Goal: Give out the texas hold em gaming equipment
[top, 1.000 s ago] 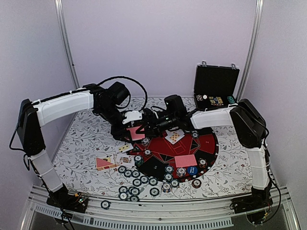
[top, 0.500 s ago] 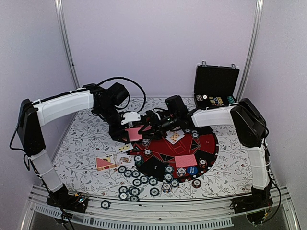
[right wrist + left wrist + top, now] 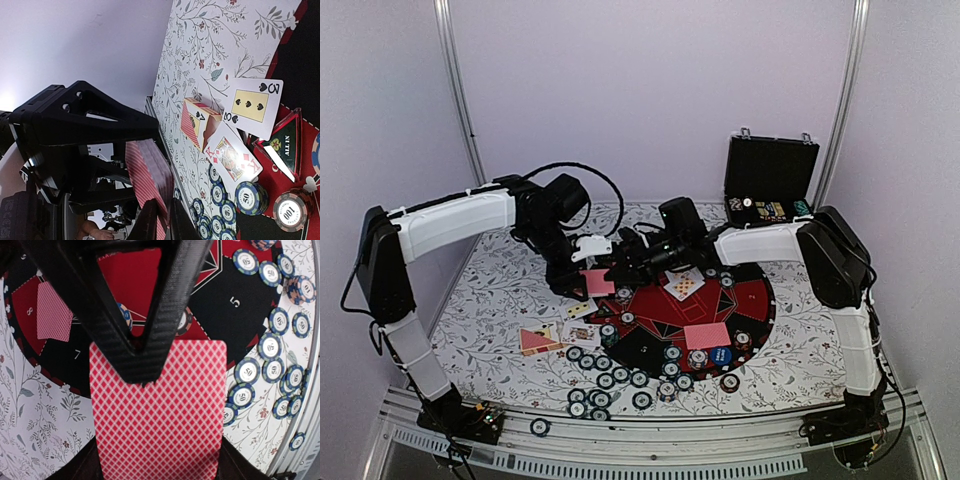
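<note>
Floral-printed surface [image 3: 490, 290] is strewn with poker chips [image 3: 605, 380] beside a round mat [image 3: 755, 300]. Over the mat's left rim, a stack of red-backed cards [image 3: 165, 420] is kept clenched in the left pincer [image 3: 584, 274], and its edge is being closed on by the right pincer [image 3: 162, 220].

Plain pale lilac walls [image 3: 650, 90] close in the back and both sides, softly and evenly lit. Two slim metal posts [image 3: 458, 90] rise from the tabletop's far corners. The tabletop [image 3: 490, 300] wears a white cloth printed with grey leaves and small red flowers. An aluminium rail [image 3: 740, 422] runs along its near edge.
</note>
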Controlling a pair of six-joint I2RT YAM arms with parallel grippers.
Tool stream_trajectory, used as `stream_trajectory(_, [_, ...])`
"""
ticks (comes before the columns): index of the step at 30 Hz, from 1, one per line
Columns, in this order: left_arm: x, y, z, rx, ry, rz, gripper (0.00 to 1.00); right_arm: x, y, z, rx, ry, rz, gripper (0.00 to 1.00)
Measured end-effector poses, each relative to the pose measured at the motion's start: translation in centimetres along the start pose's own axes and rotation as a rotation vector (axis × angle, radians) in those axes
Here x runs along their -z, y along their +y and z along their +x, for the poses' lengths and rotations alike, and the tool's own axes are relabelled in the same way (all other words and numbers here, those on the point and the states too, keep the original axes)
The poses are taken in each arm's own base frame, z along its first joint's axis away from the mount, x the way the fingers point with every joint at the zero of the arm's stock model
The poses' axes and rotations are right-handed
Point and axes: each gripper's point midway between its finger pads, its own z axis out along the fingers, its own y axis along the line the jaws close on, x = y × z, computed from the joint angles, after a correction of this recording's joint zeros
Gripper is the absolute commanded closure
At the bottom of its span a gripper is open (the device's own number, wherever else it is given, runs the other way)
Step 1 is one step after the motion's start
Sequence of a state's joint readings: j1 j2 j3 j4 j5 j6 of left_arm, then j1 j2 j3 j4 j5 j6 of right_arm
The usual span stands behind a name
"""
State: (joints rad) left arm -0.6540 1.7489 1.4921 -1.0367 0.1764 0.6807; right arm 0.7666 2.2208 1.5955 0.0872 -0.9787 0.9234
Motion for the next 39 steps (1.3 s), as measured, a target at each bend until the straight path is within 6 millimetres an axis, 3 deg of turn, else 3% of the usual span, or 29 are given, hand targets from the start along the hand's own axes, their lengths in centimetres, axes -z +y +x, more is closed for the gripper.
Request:
stream_trajectory(7, [-0.1, 0.0, 0.1, 0.001, 0.004, 0.002, 0.51, 0.1, -0.4, 0.2, 0.010, 0.006, 0.011, 0.85])
stream_trajectory(14, [-0.2, 0.0, 0.1, 0.002, 0.007, 0.004, 0.51, 0.4, -0.3, 0.4, 0.023, 0.010, 0.020, 1.00])
stream_trajectory(27, [-0.3, 0.2, -1.0, -0.011, -0.040, -0.005, 0.51, 2.9, 0.0, 0.9, 0.017, -0.011, 0.006, 1.00])
stream_trajectory(31, [-0.3, 0.4, -0.8, -0.007, -0.026, -0.018, 0.51, 5.5, -1.0, 1.0, -0.020, -0.038, 0.026, 1.00])
stream_trajectory(39, [-0.9, 0.5, 0.8, 0.014, 0.030, -0.024, 0.51, 14.3, -5.6, -0.9, -0.127, -0.182, 0.189, 1.00])
